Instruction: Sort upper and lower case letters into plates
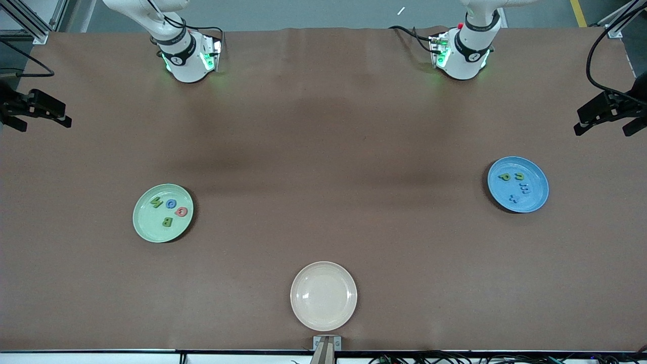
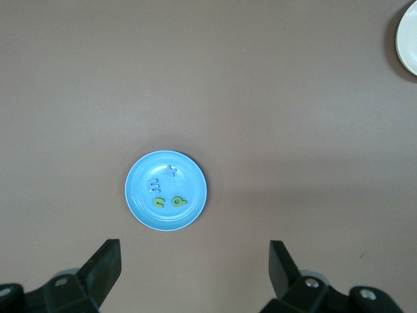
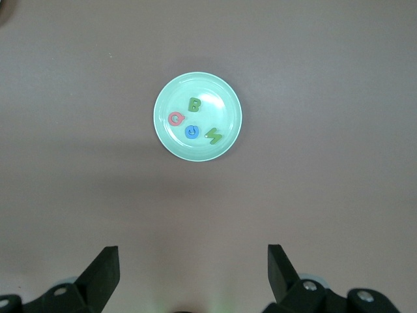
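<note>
Nearest the front camera sits a cream plate (image 1: 323,296), bare, with nothing of the sorting in it. Farther from the camera, toward the right arm's end of the table, the light green plate (image 1: 163,213) holds the four capitals: green B (image 1: 167,221), red Q (image 1: 181,212), blue G (image 1: 171,203) and green N (image 1: 156,202). Toward the left arm's end, the blue plate (image 1: 518,184) holds the small letters: green p (image 1: 504,177), green n (image 1: 519,176), blue m (image 1: 524,189) and blue x (image 1: 513,198).

No letter lies loose on the brown tabletop (image 1: 323,151), so the sorting looks finished. Both arms wait, raised high near their bases. The right gripper (image 3: 193,270) has its fingers spread wide and holds nothing; the green plate lies well below and ahead of it. The left gripper (image 2: 195,267) is likewise spread and empty, with the blue plate ahead of it. Each arm is the nearer one to its own plate, and no next pick seems called for.
</note>
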You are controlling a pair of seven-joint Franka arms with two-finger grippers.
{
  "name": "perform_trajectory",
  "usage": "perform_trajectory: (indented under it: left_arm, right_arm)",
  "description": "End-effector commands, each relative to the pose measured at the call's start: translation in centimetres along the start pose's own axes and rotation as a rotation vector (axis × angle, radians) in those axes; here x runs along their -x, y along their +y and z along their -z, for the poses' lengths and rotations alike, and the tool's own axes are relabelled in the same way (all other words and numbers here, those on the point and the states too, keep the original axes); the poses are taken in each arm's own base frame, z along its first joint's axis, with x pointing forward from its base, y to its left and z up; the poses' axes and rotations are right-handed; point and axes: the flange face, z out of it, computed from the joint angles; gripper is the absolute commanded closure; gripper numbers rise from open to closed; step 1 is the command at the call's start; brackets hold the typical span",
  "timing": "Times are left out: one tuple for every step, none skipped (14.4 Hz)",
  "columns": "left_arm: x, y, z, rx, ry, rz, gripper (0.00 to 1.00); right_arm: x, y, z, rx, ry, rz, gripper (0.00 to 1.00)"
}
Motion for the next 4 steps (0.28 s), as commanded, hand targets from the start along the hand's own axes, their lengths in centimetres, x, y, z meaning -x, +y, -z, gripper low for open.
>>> perform_trajectory:
  left_arm:
    - [-0.1, 0.15, 0.62, -0.005, 0.009, -0.013, 0.0]
    - [-0.14, 0.14, 0.53, -0.004, 0.008, -0.014, 0.0]
    - [-0.08, 0.15, 0.61, -0.005, 0.008, -0.016, 0.0]
    - [-0.06, 0.07, 0.59, -0.005, 0.006, -0.019, 0.0]
  right_arm:
    - [1.35, -0.03, 0.75, 0.0, 0.03, -0.011, 0.0]
    - [1.41, -0.02, 0.83, 0.002, 0.031, -0.01, 0.0]
    - [1.49, 0.3, 0.88, 0.001, 0.03, -0.017, 0.0]
    - [1.49, 0.29, 0.88, -0.001, 0.03, -0.017, 0.0]
